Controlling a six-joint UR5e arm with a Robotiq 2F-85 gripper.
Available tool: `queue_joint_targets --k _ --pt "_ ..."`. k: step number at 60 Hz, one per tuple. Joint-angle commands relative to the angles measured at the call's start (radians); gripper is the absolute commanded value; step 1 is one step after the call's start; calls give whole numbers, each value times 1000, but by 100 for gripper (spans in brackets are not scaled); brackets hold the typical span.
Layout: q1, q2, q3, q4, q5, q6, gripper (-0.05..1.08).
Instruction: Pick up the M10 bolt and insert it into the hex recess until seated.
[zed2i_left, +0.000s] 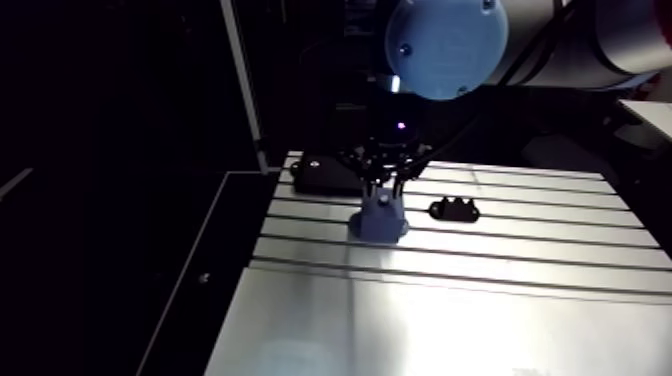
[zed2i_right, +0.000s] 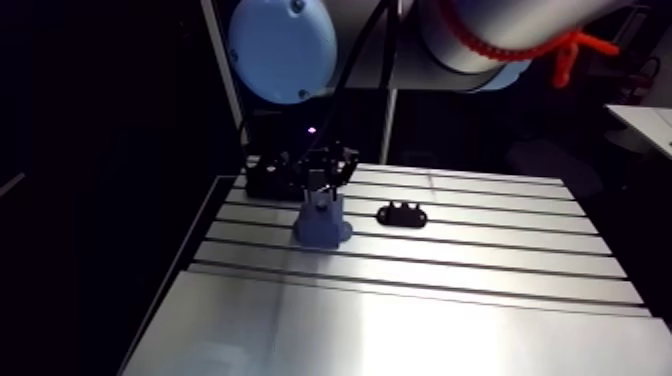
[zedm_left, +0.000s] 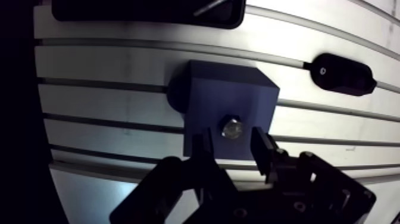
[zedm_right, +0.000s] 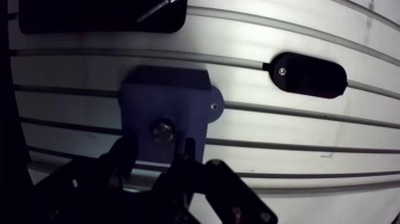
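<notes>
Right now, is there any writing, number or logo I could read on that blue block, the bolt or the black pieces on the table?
No text can be read anywhere.
On the blue block: plain faces, no text.
On the bolt: shiny head, any stamp too small to tell.
On the black oval piece: only a small bright dot, no letters.
On the black slab beyond the block: too dark to tell.
On the pincer: no label shows.

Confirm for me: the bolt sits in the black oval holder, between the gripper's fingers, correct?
Wrong in one respect: the bolt sits in the blue block, not the black one. It is between the gripper's fingers, as the wrist view shows.
</notes>
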Motion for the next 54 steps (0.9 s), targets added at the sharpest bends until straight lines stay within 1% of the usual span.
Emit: queue_joint_targets --k 1,18,54 --pt "-6 4 2 -2 7 -2 55" --pt "-6 6 6 -6 4 -4 56" --pt "-6 9 9 -6 4 -18 60"
